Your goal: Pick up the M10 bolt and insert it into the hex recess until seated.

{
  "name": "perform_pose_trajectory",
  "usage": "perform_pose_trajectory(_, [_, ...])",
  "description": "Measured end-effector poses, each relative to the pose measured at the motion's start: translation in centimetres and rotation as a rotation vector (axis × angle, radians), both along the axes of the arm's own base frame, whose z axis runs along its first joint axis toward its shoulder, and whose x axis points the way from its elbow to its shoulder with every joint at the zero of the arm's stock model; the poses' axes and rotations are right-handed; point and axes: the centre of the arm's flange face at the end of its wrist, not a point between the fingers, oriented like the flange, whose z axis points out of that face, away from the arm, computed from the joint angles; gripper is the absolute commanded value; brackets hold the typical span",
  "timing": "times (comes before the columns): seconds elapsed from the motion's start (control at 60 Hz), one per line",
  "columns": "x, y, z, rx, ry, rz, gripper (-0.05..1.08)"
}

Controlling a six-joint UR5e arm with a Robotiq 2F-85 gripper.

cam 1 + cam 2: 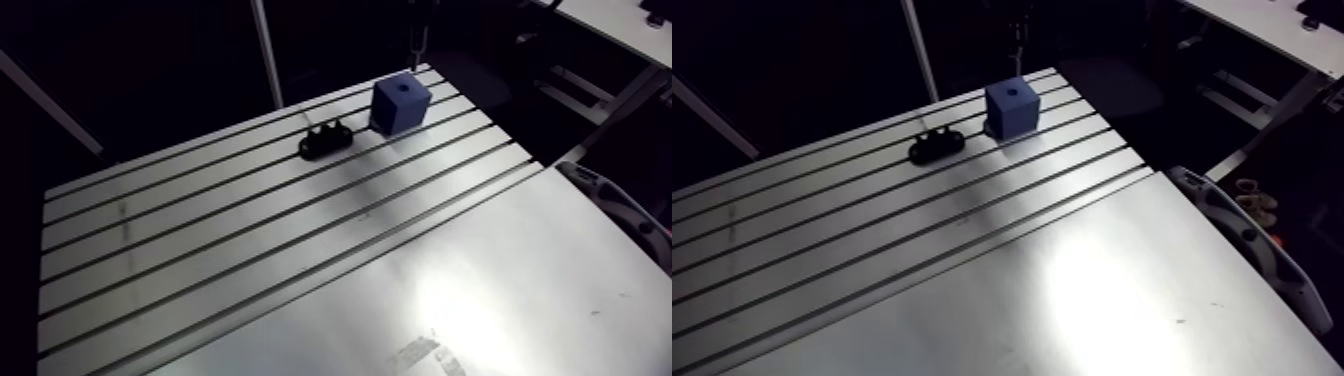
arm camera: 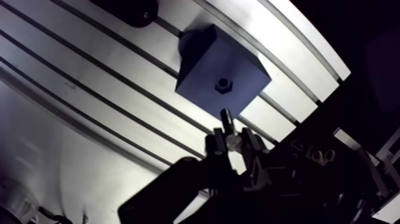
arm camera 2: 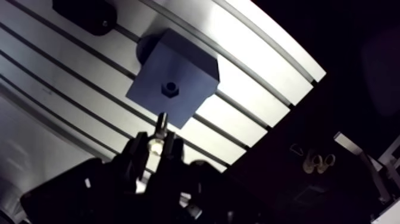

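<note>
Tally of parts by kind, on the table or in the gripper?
Blue block: 1
Black part, beside the block: 1
Bolt, clamped in the gripper above the block: 1
Total: 3

Tool (image 2: pixel 232 143) clamped on bolt (image 2: pixel 227 118); pointing downward.

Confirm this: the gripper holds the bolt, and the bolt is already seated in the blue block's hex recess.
Not right. The gripper does hold the bolt, but the hex recess in the blue block is empty; the bolt's tip hangs short of it. The wrist view shows this.
</note>
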Motion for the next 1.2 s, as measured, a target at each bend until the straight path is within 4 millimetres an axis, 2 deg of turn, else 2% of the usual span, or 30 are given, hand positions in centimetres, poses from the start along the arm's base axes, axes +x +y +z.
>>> perform_pose_trajectory(1.2, [-0.5,0.0,-1.9,-0.027,0.015,-0.004,0.99])
